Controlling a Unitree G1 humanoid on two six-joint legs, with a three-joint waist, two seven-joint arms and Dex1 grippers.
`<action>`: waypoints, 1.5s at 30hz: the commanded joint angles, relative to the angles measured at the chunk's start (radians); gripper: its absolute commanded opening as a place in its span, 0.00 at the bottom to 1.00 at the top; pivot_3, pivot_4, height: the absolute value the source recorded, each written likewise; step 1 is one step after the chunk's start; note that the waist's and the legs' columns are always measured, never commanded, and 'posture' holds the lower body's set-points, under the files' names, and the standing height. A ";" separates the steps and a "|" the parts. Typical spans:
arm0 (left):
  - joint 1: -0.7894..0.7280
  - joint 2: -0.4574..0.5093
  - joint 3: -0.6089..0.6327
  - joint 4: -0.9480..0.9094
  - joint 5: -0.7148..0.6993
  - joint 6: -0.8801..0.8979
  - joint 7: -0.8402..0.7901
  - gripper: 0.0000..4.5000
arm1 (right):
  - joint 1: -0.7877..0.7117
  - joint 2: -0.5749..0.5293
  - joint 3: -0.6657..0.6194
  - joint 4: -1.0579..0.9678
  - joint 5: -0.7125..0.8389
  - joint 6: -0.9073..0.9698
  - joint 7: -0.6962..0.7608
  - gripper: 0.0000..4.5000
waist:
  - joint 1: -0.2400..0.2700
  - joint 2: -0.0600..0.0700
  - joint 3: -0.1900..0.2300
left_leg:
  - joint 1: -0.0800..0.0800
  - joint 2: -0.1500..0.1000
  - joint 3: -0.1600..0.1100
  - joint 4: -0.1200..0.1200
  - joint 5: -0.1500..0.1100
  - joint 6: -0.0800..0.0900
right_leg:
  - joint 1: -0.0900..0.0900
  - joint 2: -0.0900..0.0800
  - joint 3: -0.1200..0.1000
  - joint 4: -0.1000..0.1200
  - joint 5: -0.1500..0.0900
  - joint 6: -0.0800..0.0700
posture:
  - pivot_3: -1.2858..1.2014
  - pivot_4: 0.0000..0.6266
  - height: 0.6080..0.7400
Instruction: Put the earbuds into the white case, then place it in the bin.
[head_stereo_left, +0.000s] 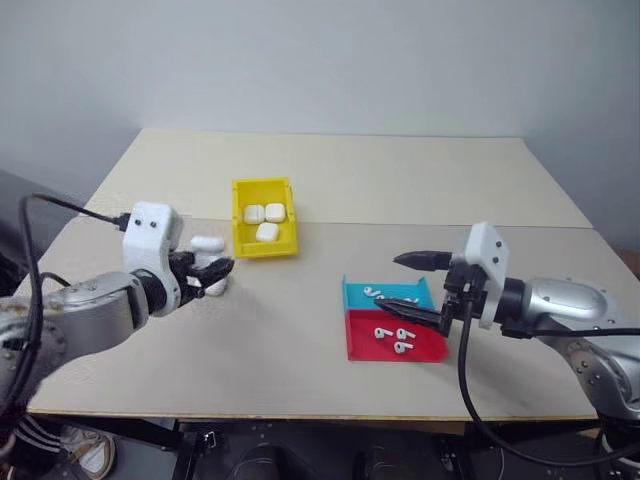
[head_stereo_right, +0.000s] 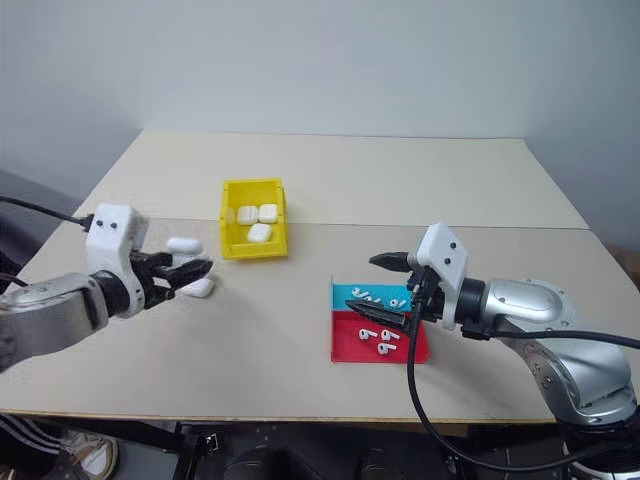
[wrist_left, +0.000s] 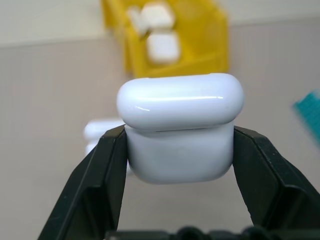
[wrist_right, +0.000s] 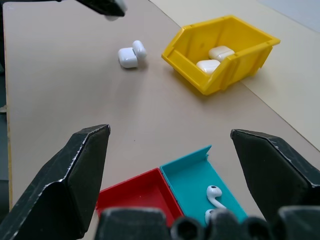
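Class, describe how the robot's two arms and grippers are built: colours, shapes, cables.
Both arms are silver-grey metal with rounded joints, each trailed by a black cable. A white boxy housing sits at each wrist. The left gripper and right gripper each have two black, tapered fingers.

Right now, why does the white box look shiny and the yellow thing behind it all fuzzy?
In the left wrist view, the white case sits close, sharp, with a bright glare streak across its lid; the bin behind is far and out of focus. In the left eye view, the bin looks crisp.
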 joint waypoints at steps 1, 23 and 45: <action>-0.051 -0.091 0.052 0.080 0.104 -0.132 -0.395 0.63 | -0.036 0.001 -0.014 -0.008 -0.009 -0.030 0.001 1.00 | 0.002 0.000 0.000 | 0.000 0.000 0.000 0.000 0.000 0.000 | 0.000 0.000 0.000 0.000 0.000 0.000 | 0.52 0.24 1.00; -0.245 -0.458 -0.064 0.303 0.482 -0.468 -1.431 0.63 | -0.151 -0.141 0.136 0.077 -0.196 -0.135 0.222 1.00 | -0.016 0.000 0.000 | -0.003 0.001 -0.001 0.002 -0.001 0.002 | 0.000 0.000 -0.001 0.000 0.000 0.001 | 0.52 0.24 1.00; -0.138 -0.583 -0.080 0.187 0.559 -0.491 -1.413 0.63 | -0.550 -0.118 0.718 0.197 -0.579 0.187 0.499 0.72 | -0.027 0.000 0.000 | -0.003 0.003 0.000 0.002 -0.001 0.001 | -0.002 0.002 0.000 0.000 0.000 0.001 | 0.52 0.24 1.00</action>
